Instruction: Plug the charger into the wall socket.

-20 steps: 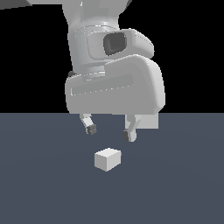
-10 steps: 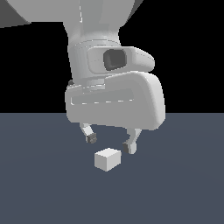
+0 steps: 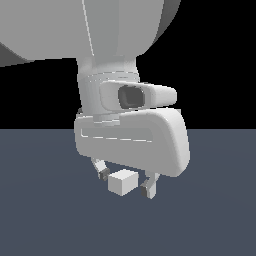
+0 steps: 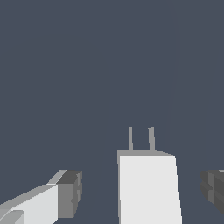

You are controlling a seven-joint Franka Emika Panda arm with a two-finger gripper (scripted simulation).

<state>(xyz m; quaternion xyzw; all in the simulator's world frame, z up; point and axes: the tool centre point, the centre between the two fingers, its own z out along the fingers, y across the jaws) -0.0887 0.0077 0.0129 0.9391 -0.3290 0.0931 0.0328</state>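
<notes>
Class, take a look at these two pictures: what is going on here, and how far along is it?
A simulated robot arm has its open gripper around the charger, a small pale box on the dark floor. The fingers stand on either side with gaps showing, so nothing is gripped yet. The wrist view shows two prongs on the charger, pointing away from the camera. No wall socket is in view.

Flat, even simulator lighting, neither dim nor harsh. Brightest on the top faces of the charger (image 3: 121,182), darker on its side faces, so lit from above. No cast shadow on the slate-grey floor (image 3: 45,215) around the charger. No glare, no blur, no edge distortion. Pure black backdrop above the floor. Coarse, soft-edged rendering; grey pads (image 4: 70,194) beside the charger shaded darker than its face in the wrist view.
</notes>
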